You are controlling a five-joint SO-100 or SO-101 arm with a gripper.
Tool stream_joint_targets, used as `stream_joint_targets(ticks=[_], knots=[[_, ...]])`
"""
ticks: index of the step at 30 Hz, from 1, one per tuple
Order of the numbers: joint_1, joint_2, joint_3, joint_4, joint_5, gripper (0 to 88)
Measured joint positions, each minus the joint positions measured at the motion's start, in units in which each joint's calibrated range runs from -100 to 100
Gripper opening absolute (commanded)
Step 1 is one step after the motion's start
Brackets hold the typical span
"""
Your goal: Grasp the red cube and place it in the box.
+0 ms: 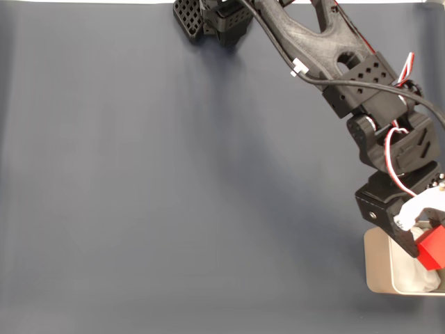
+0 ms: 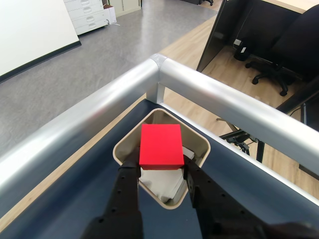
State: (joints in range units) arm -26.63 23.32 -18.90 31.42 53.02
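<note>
Cut off at the right edge of the fixed view: the box (image 1: 379, 268) and the red cube (image 1: 432, 249). In the wrist view, box lining mostly hidden beneath cube and hand (image 2: 160, 167).

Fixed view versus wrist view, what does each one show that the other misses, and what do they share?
Fixed view alone: the arm's upper links reaching across the dark blue table, with the box cut off at the picture's edge. Wrist view alone: the whole box rim, the metal rail at the table corner, and an office chair on the floor beyond. Both: the gripper with its jaws shut on the red cube above the box.
</note>
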Motion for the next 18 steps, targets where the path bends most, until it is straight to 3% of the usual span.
stream_joint_targets(ticks=[12, 18], knots=[[0.7, 0.0, 0.0, 0.0, -2.5, 42.6], [0.8, 0.0, 0.0, -0.1, -2.7, 47.9]])
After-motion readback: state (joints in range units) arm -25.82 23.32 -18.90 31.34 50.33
